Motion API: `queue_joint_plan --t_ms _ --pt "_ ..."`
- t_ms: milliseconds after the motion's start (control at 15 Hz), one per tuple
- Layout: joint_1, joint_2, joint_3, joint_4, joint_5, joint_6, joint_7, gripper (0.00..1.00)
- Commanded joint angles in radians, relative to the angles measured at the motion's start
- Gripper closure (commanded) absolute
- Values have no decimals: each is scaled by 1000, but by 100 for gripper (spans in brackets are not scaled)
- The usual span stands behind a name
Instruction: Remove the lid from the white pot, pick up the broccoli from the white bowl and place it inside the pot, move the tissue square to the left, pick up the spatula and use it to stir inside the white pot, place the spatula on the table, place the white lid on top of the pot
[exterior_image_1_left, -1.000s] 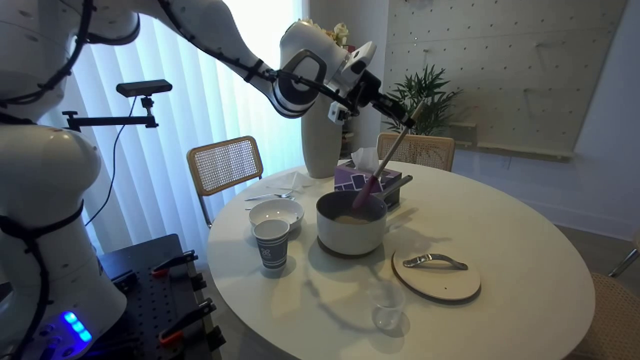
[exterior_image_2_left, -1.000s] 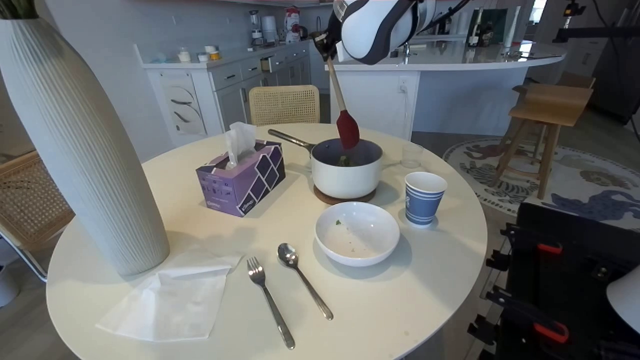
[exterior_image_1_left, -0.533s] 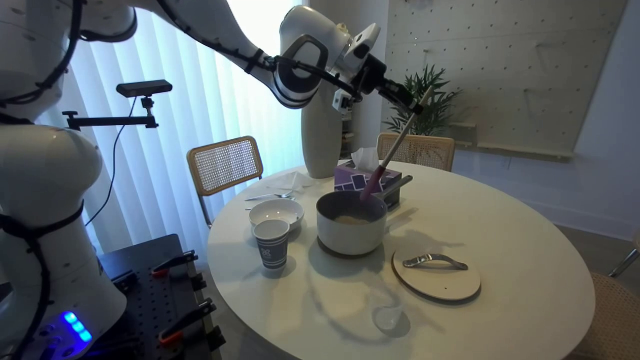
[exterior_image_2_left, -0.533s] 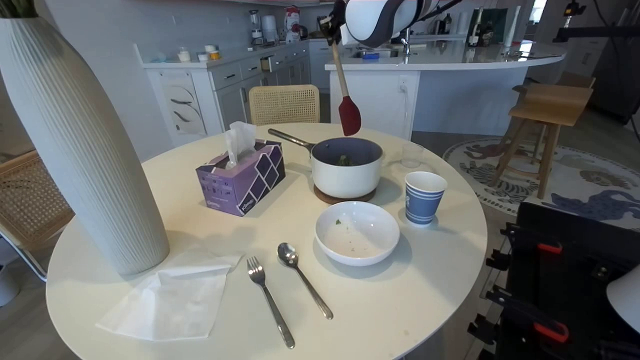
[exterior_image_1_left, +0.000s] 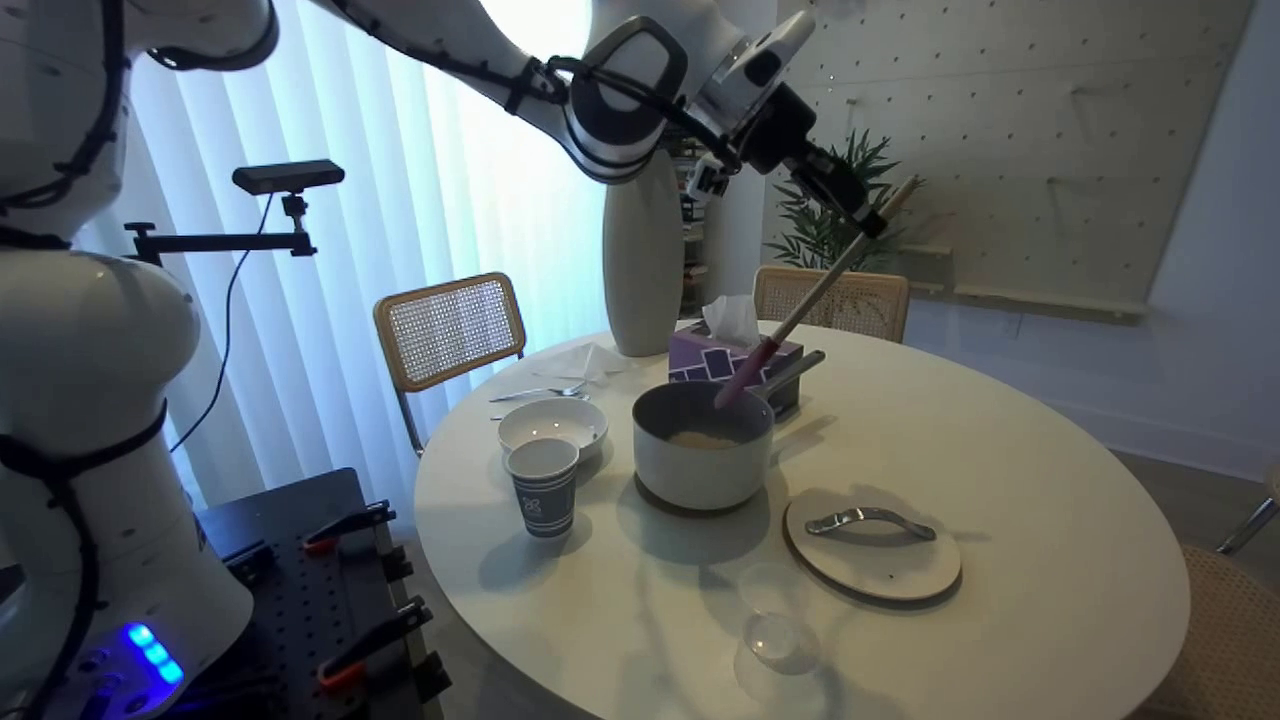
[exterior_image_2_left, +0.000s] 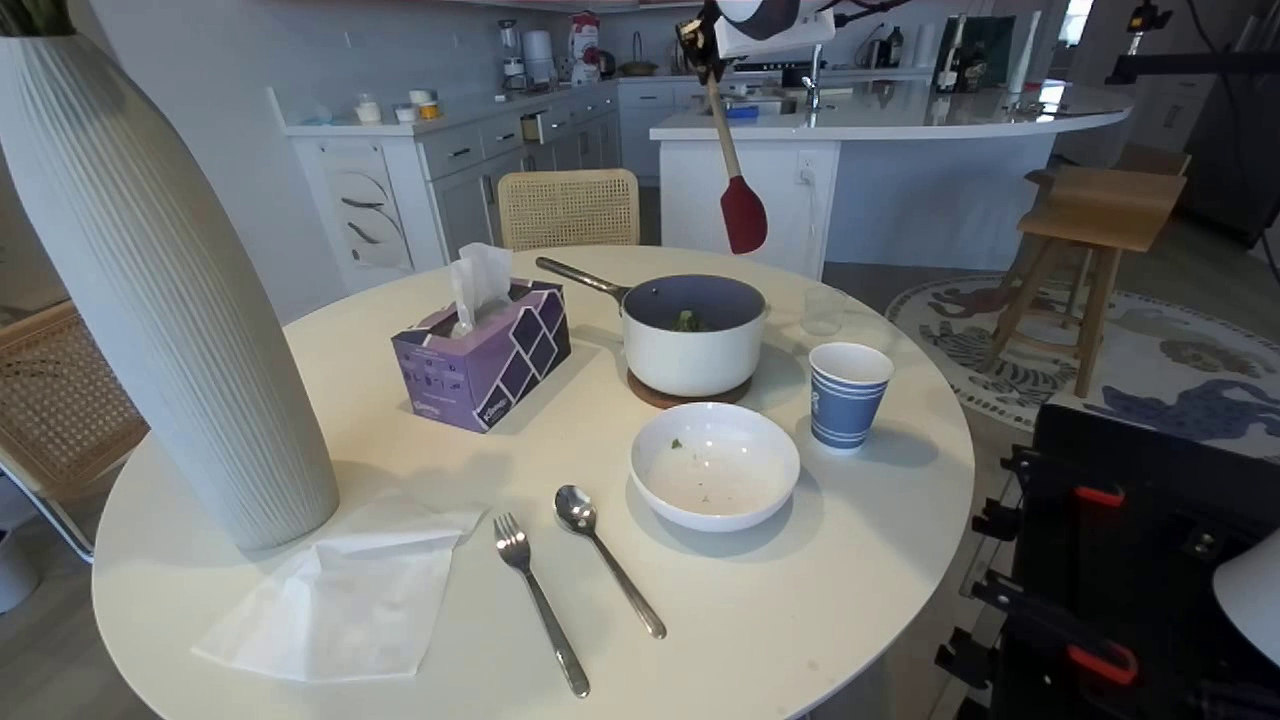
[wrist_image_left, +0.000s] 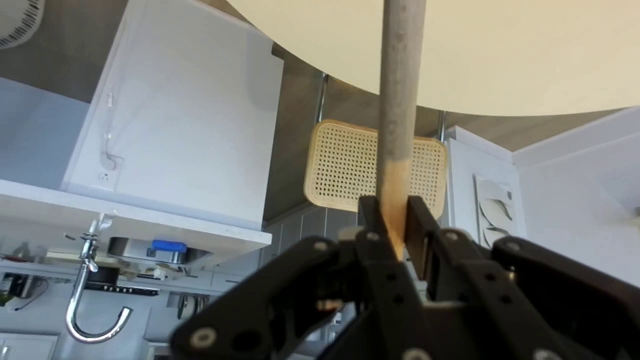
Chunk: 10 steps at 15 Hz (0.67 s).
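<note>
Looks like the stir is done and the put-down is the step in hand: fingers are clamped on the handle of the red spatula, which hangs in midair clear of the white saucepan holding the broccoli. Next move wants it lowered and laid flat on the worktop, before the lid goes on. Long axis is tilted, red head lowest, wooden butt poking up past the fingers.
</note>
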Motion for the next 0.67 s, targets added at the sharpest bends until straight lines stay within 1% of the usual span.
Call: queue_joint_plan --t_ms 0,67,133,333,400,467,600 --pt "-111 -60 61 58 -75 -134 -22 96" --pt "-150 -68 87 67 -93 -171 -29 96" --pt "-171 -47 94 79 -44 -210 -75 96" --pt "-264 -46 153 97 -38 -304 -114 96" --pt "-335 -93 226 103 -143 -334 -58 96" --pt "-368 -93 255 111 -167 -369 -50 96" --pt "-463 -113 347 129 -225 -438 -33 96"
